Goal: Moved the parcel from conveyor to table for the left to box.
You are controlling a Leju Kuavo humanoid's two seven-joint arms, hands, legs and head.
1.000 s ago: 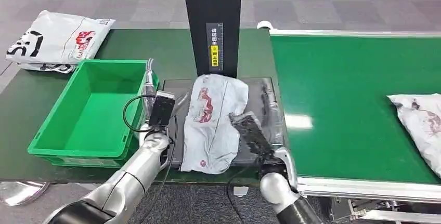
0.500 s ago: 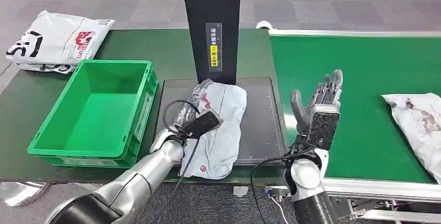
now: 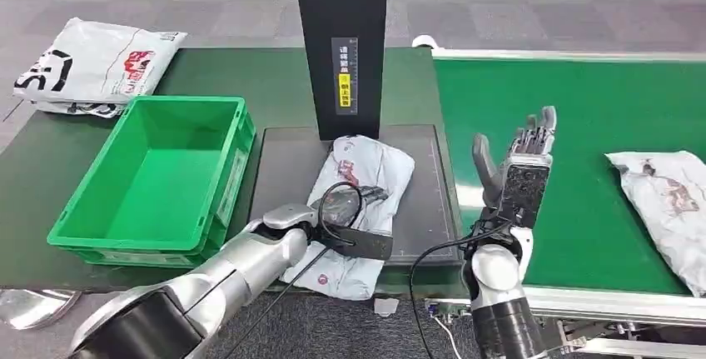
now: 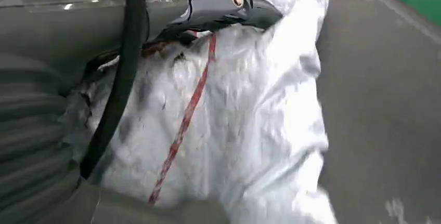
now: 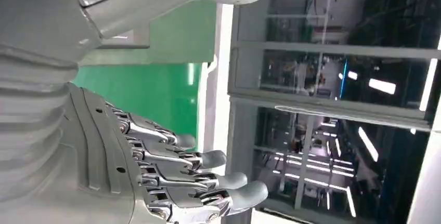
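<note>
parcel (image 3: 360, 209) | left hand (image 3: 354, 209) grips it, fingers partly hidden | right hand (image 3: 520, 180) spread

The parcel (image 3: 360, 201) under the left hand's dark fingers (image 3: 366, 196) is pale grey-white with red print. The crate (image 3: 150, 180) beside them is bright green on a dark green desk (image 3: 275, 84). The conveyor (image 3: 583, 109) behind the right hand's grey fingers (image 3: 537, 126) is vivid green, carrying a white, red-marked bag (image 3: 666, 201).
</note>
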